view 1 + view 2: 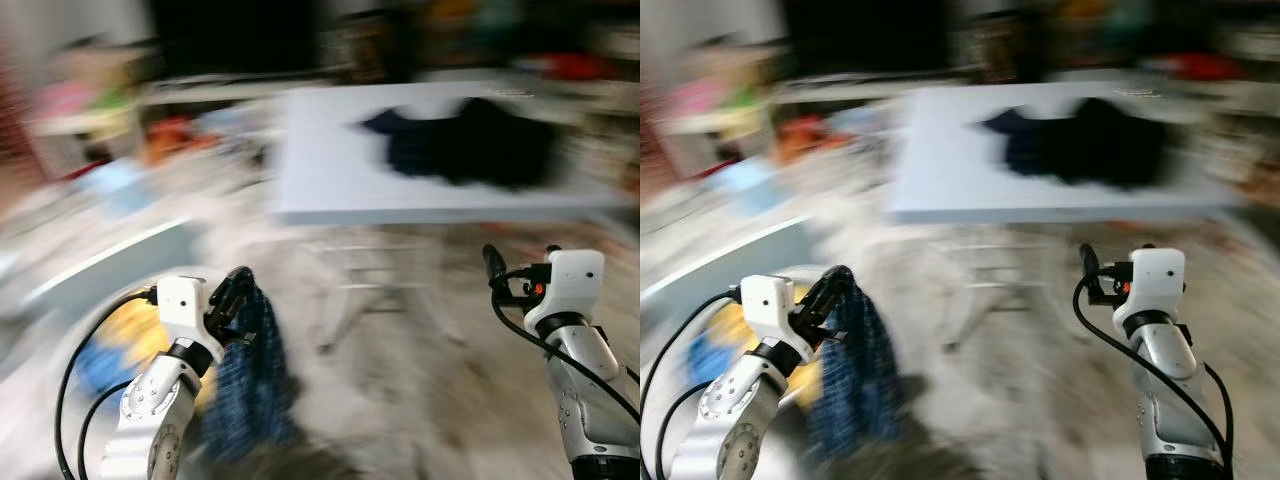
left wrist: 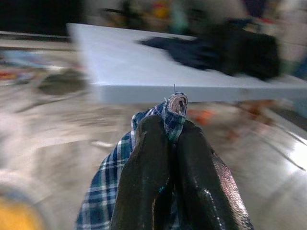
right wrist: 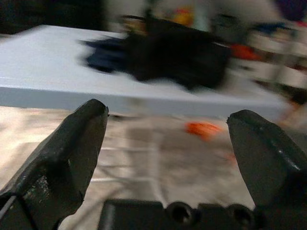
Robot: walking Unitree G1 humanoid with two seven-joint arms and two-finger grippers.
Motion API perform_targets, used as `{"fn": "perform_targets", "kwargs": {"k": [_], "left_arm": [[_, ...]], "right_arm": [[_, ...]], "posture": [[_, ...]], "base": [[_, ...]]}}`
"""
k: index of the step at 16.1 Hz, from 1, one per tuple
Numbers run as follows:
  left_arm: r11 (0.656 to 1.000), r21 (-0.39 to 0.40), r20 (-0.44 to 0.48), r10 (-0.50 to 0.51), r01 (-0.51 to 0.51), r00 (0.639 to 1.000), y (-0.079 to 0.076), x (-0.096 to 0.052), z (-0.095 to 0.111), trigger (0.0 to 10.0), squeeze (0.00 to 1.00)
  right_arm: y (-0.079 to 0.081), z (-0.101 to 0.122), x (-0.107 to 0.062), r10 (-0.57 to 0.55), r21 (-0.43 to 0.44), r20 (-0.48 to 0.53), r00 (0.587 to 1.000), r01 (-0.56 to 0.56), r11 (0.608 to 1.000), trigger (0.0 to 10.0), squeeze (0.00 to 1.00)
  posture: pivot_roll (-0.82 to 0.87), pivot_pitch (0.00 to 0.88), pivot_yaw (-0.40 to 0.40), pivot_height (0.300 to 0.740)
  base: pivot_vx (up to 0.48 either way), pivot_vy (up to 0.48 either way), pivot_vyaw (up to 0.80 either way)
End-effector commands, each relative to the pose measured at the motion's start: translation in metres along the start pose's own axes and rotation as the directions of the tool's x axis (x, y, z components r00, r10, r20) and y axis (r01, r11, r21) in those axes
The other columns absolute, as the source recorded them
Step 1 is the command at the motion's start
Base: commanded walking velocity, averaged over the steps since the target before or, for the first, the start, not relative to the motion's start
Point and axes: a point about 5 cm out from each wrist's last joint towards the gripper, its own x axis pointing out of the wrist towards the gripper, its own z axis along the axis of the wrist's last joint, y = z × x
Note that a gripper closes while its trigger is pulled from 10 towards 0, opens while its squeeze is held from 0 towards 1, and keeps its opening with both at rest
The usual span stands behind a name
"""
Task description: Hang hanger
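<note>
**Left claw clenched on plaid cloth, right claw spread wide**

The left claw [image 2: 165,143] sits at the lower left of the head views, its two black fingers [image 2: 144,177] pressed together on a bunched fold of blue plaid cloth [image 1: 245,385]. A small knot of that cloth pokes out just past the fingertips in the left wrist view, and the rest hangs down below the claw toward the floor [image 1: 420,400]. Whether a hanger is inside the cloth cannot be told; none can be made out through the blur.

The right claw [image 3: 168,129] is raised at the lower right of the head views, released, its fingers [image 3: 72,148] far apart with nothing between them.

Beyond both claws, in the upper middle of the frame, stands a pale surface [image 1: 330,170] on thin legs. A dark garment [image 1: 480,140] lies heaped on its right half. Something yellow and blue [image 1: 120,345] lies low at the left, behind the left arm. The background along the top edge is a blur of coloured clutter, too smeared to name.
</note>
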Motion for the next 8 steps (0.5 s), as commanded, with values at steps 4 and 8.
{"fn": "perform_targets", "kwargs": {"k": [4, 8], "left_arm": [[1.0, -0.004, 0.018, -0.013, 0.013, 1.0, 0.0003, 0.0048, 0.0038, 10.0, 0.0], [0.999, -0.008, -0.001, -0.033, 0.033, 0.999, -0.002, 0.003, 0.0, 10.0, 0.0]], "right_arm": [[0.0018, 0.0031, 0.0002, 0.007, 0.001, 0.007, 1.0, -0.007, 1.0, 10.0, 0.0], [0.0018, 0.0027, -0.0003, 0.009, -0.001, 0.004, 1.0, -0.009, 1.0, 10.0, 0.0]], "posture": [[-0.15, 0.0, 0.017, 0.74], [-0.15, 0.0, 0.017, 0.74]], "base": [[0.436, 0.0, -0.62], [0.43, 0.0, -0.8]]}}
